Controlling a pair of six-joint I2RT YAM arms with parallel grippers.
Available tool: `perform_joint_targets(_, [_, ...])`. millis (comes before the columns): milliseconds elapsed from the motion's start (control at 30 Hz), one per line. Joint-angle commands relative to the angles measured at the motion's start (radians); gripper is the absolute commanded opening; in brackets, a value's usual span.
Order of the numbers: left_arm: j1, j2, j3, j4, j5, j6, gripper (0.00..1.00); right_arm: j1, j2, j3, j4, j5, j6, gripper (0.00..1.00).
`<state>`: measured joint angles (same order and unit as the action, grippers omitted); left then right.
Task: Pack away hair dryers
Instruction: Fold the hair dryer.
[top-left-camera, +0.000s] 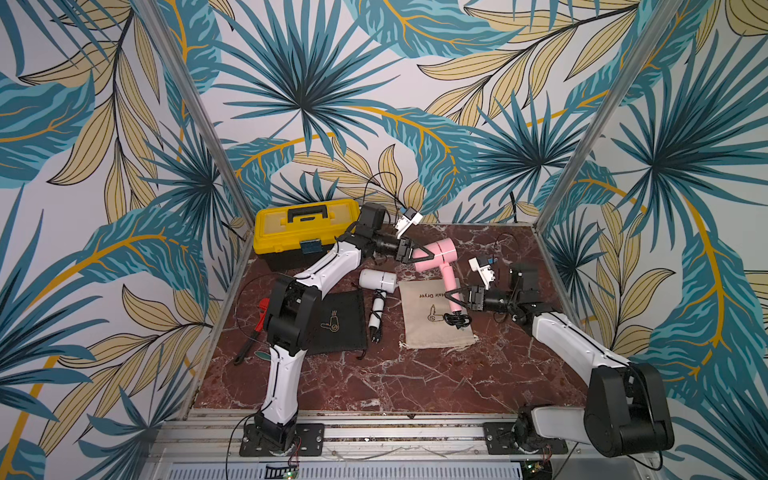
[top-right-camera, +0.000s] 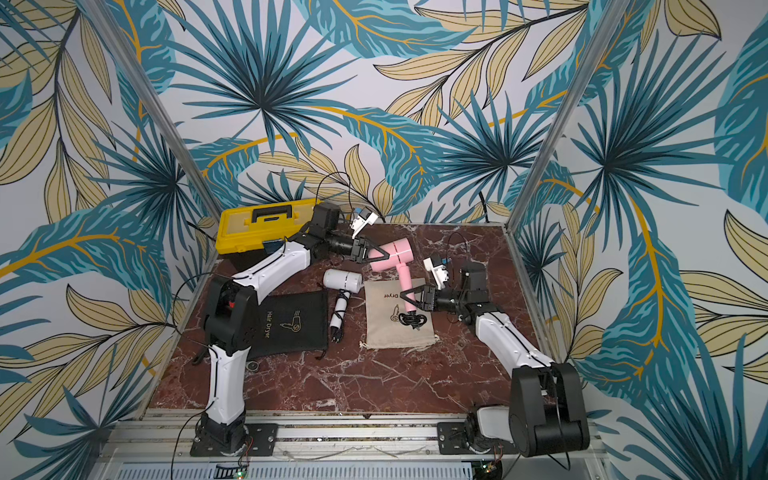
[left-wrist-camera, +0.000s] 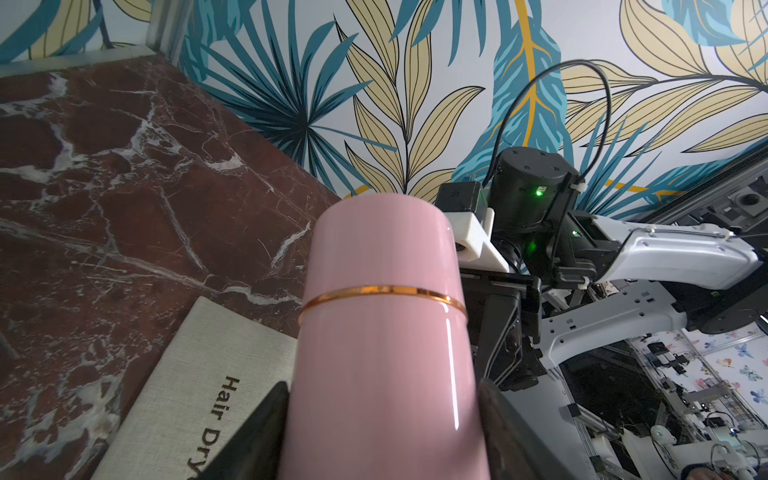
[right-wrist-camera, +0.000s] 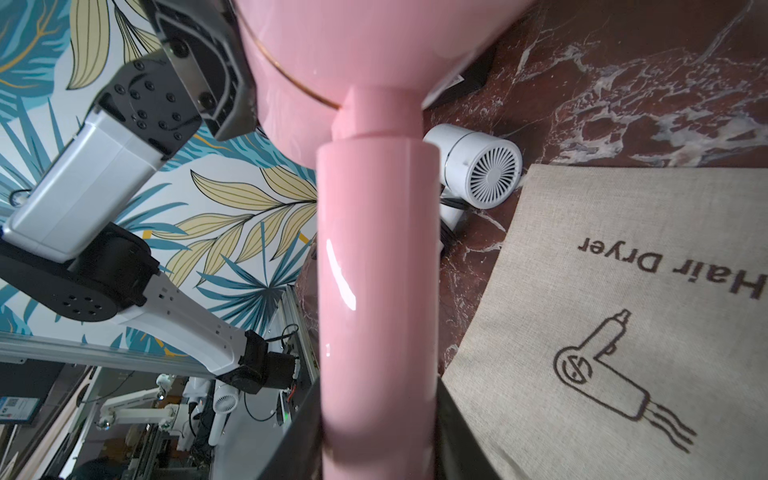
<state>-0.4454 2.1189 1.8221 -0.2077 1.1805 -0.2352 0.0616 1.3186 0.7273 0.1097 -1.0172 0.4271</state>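
Wallpaper (top-left-camera: 299, 104) with big teal and sand-coloured palm leaves covers every wall around the cell, and aluminium posts (top-left-camera: 237, 195) stand at the far corners. The worktop (top-left-camera: 395, 382) has a dark red marble pattern with white veins. A metal rail (top-left-camera: 395, 432) runs along its near edge, where both arms are bolted. At the far left corner sits a yellow toolbox (top-left-camera: 305, 226) with a black handle and its lid closed. A red wrench (top-left-camera: 262, 309) lies near the left edge.

The pink hair dryer (top-left-camera: 438, 251) is in the far middle of the worktop, held from two sides. The left gripper (top-left-camera: 427, 254) has its fingers (left-wrist-camera: 262, 444) pressed on both sides of the barrel. The right gripper (top-left-camera: 455, 300) has its fingers (right-wrist-camera: 461, 449) closed against the lower handle. This handle reaches over the far edge of the beige pouch (top-left-camera: 428, 328) printed "Hair Dryer", and the dryer's black cord (top-left-camera: 457, 321) hangs bundled above that pouch. The dryer does not touch the surface. The white hair dryer (top-left-camera: 378, 280) lies on bare marble between the beige pouch and a black pouch (top-left-camera: 340, 324), with its cord wound on the handle.
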Motion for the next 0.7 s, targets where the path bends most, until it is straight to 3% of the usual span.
perform_joint_targets(0, [-0.042,-0.053,-0.044,0.024,0.005,0.046,0.0,-0.003,-0.052,-0.018,0.293,0.081,0.238,0.0])
perform_joint_targets(200, [-0.096,-0.111,-0.144,0.041,-0.097,0.054,0.0,-0.003,-0.106,-0.016,0.269,0.24,0.252,0.0])
perform_joint_targets(433, [-0.152,-0.15,-0.256,0.249,-0.247,-0.102,0.0,0.025,-0.105,-0.03,0.416,0.343,0.355,0.0])
perform_joint_targets(667, [-0.176,-0.145,-0.271,0.371,-0.307,-0.195,0.0,0.092,-0.1,-0.031,0.514,0.409,0.404,0.0])
